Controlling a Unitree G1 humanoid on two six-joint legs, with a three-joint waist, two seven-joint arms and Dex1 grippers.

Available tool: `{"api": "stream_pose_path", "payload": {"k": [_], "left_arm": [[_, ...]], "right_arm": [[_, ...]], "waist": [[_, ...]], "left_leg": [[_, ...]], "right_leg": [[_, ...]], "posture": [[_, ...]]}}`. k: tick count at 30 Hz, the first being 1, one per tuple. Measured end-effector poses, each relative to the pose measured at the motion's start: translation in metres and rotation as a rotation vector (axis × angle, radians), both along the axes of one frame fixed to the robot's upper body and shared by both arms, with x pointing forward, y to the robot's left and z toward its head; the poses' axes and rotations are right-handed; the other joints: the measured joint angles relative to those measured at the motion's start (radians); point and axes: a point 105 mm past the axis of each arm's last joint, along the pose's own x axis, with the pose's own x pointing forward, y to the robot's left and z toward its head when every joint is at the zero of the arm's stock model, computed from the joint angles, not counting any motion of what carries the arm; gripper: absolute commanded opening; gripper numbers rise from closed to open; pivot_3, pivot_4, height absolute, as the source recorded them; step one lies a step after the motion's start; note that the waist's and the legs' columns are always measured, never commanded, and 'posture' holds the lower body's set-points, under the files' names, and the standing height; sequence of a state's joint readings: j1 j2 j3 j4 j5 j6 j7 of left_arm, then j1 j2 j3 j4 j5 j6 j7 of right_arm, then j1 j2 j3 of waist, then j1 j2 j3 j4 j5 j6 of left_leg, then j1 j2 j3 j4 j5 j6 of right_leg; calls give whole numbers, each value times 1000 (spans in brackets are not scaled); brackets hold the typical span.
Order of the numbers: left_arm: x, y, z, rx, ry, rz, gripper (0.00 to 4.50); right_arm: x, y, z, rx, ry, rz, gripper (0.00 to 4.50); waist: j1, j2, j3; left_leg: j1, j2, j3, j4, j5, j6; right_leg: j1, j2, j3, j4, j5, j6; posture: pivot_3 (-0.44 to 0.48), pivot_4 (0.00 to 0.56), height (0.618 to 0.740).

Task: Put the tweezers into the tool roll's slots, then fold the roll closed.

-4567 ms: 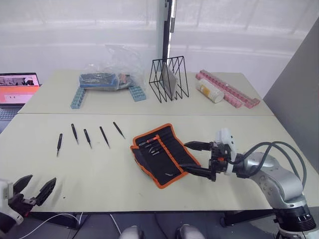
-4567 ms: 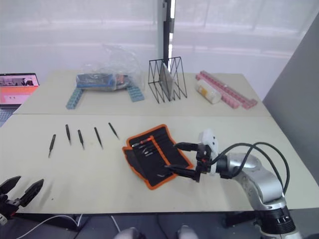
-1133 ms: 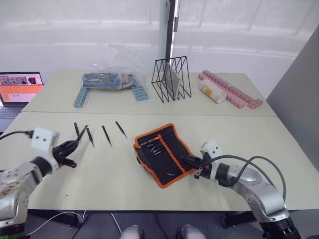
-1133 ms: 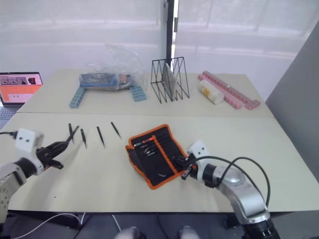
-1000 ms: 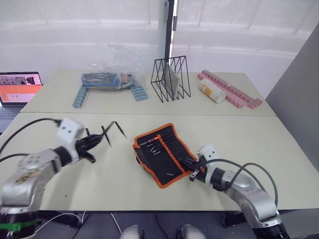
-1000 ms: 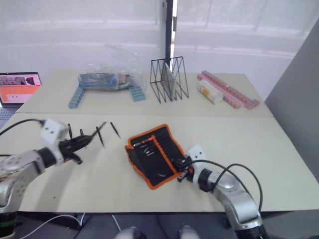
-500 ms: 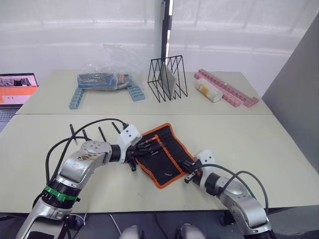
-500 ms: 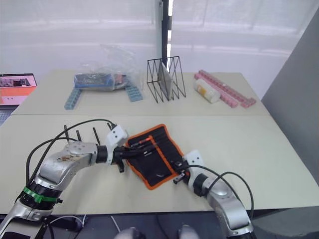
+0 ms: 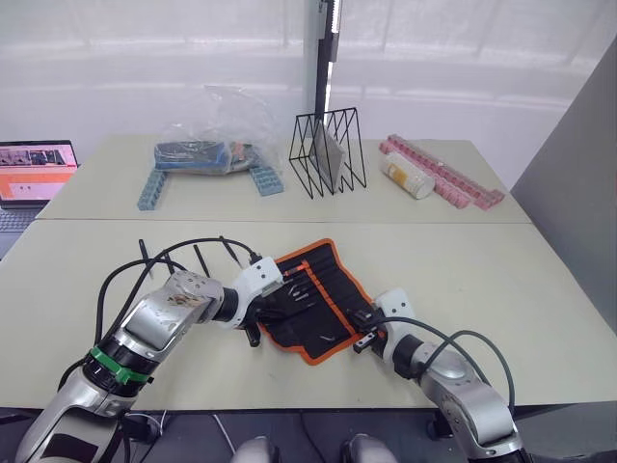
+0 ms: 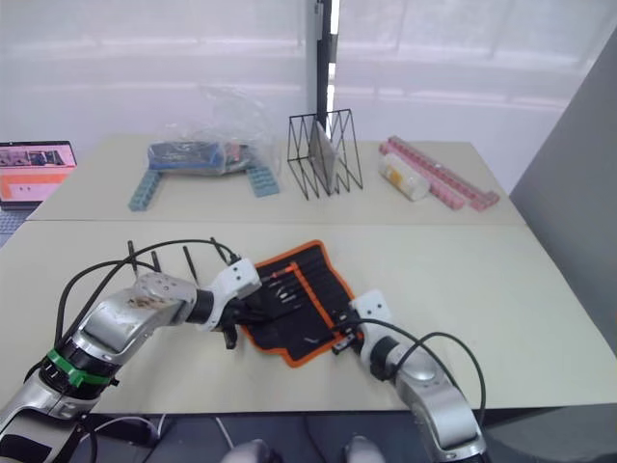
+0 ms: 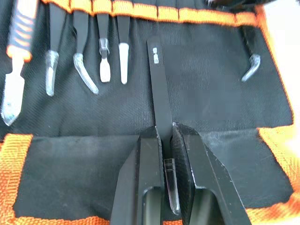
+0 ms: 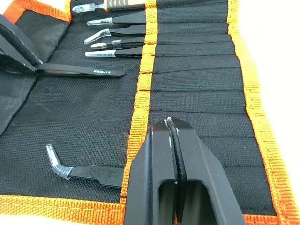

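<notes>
the left gripper [image 11: 164,140] has its two fingers pinched on a single black tweezer [image 11: 158,84], gripping near the tip end so the blunt end reaches out toward the orange band and the slots [image 12: 197,89] beyond it. the right gripper [image 12: 172,133] has its fingers pressed together, resting on the slotted half of the tool roll [image 9: 313,301], near the roll's near right corner; whether fabric is caught between them cannot be told.

the roll lies open and flat on the near table [image 9: 482,280], between the two arms. four loose tweezers [image 9: 200,258] lie in a row on the table to the far left of the roll.

judged from its look, the tweezer is light, stiff, thin and smooth, so it could twist or slip in a narrow pinch; a hold around mid-length looks steadier. the roll looks soft and limp, likely to bunch when pushed, so pinning it beside the target slot makes sense.
</notes>
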State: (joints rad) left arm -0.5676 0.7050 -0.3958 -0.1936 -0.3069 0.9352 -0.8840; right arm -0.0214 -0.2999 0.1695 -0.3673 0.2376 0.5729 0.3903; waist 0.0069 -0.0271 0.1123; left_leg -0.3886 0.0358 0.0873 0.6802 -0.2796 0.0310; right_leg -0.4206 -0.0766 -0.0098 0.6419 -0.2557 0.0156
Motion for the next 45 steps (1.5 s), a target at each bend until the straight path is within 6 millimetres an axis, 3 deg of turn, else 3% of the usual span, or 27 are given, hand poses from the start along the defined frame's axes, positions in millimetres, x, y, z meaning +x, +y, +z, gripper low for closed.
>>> {"api": "stream_pose_path", "payload": {"k": [7, 15, 31, 45], "left_arm": [[17, -15, 2, 43, -73, -18, 0], [20, -19, 1, 45, -81, -27, 0], [41, -56, -5, 13, -132, -94, 0], [59, -79, -12, 23, -207, -161, 0]], "right_arm": [[-2, 6, 0, -7, 1, 9, 29], [-6, 6, -1, -16, 5, 9, 29], [-10, 2, -2, -35, 16, 0, 29], [-14, -6, -8, -128, 45, 1, 29]], "waist": [[1, 0, 0], [0, 0, 0], [7, -1, 0], [9, -2, -2]], "left_leg": [[0, -1, 0, 0, 0, 0], [0, -1, -1, 0, 0, 0], [0, -4, -4, 3, 1, 2], [6, -9, -13, 4, 3, 8]], "right_leg": [[0, 1, 2, 1, 0, 1], [0, 1, 2, 1, 0, 1], [3, 1, 5, 1, -1, 3], [19, 5, 24, -2, -6, 11]], "posture": [[0, 150, 737], [0, 150, 737], [0, 150, 737], [0, 150, 737]]}}
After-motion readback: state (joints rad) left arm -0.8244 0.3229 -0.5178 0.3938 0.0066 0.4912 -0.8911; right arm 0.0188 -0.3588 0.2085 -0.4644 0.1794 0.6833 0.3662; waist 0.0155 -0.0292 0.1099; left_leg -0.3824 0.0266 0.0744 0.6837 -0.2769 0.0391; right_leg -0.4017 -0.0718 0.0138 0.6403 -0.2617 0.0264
